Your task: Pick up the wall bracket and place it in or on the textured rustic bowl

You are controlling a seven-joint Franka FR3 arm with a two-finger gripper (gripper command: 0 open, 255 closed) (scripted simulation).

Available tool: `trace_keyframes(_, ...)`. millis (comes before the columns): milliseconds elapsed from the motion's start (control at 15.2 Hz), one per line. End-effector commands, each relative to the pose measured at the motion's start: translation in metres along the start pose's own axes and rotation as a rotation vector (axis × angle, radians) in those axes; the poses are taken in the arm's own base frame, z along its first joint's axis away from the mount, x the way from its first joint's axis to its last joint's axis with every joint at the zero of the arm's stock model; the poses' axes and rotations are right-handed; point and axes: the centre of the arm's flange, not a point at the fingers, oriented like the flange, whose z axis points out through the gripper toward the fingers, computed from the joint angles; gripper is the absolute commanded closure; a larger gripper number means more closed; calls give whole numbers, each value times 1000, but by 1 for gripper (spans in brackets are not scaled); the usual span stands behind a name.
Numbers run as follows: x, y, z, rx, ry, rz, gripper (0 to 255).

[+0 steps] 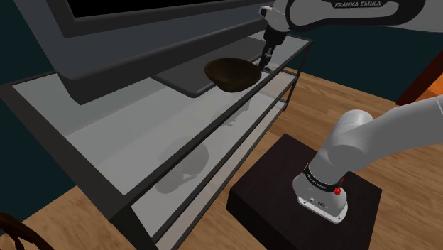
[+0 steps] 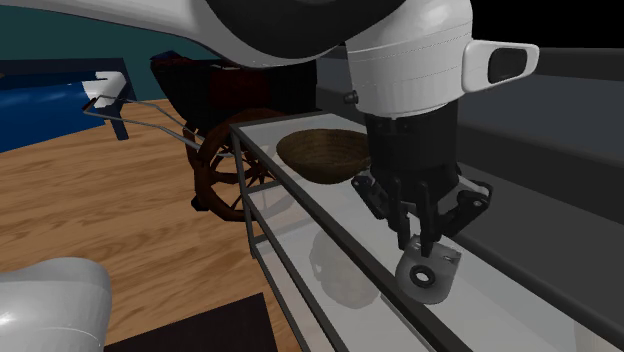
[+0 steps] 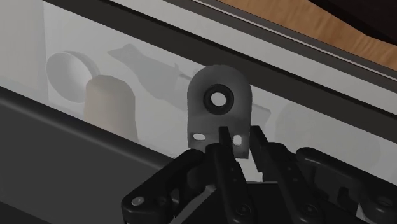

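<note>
The gripper is pinching the wall bracket between its black fingers. In the wrist view the two fingertips clamp the bracket's short flange, the part with two small slots. The rounded tab, with its black-ringed hole, sticks out past the tips.

The bracket is plain grey and hangs just beside the bowl, outside its rim and not over it. It is low over the same glass top that the bowl sits on. Whether it touches the glass cannot be told.

The bowl is dark brown and rough-surfaced, shallow and open upward. From the shoulder view the gripper stands upright right next to it, the white arm coming in from above.

Under the bowl is the top pane of a glass table with a dark metal frame and more panes below. Behind the bowl lies the flat dark foot of a large screen. Beyond the bowl, in the second exterior view, a dark spoked wheel stands on the wooden floor. Well away from the bowl sits the arm's dark box stand.
</note>
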Motion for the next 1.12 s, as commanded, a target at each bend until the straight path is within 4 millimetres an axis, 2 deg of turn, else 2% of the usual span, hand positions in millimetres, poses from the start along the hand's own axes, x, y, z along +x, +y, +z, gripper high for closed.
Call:
trace_keyframes(0,0,-1,3,4,-6,-1,255)
trace_keyframes(396,0,-1,3,4,-6,-1,255)
trace_keyframes(594,2,2,-13,4,-6,-1,255)
trace_keyframes(660,1,2,-10,1,-1,0,255)
trace_keyframes(726,1,2,-10,1,-1,0,0)
trace_keyframes(924,-39,58,-14,169,94,-59,0)
trace_keyframes(990,-44,66,-14,195,109,-68,0)
trace_keyframes(1056,-44,65,-9,195,109,-68,0)
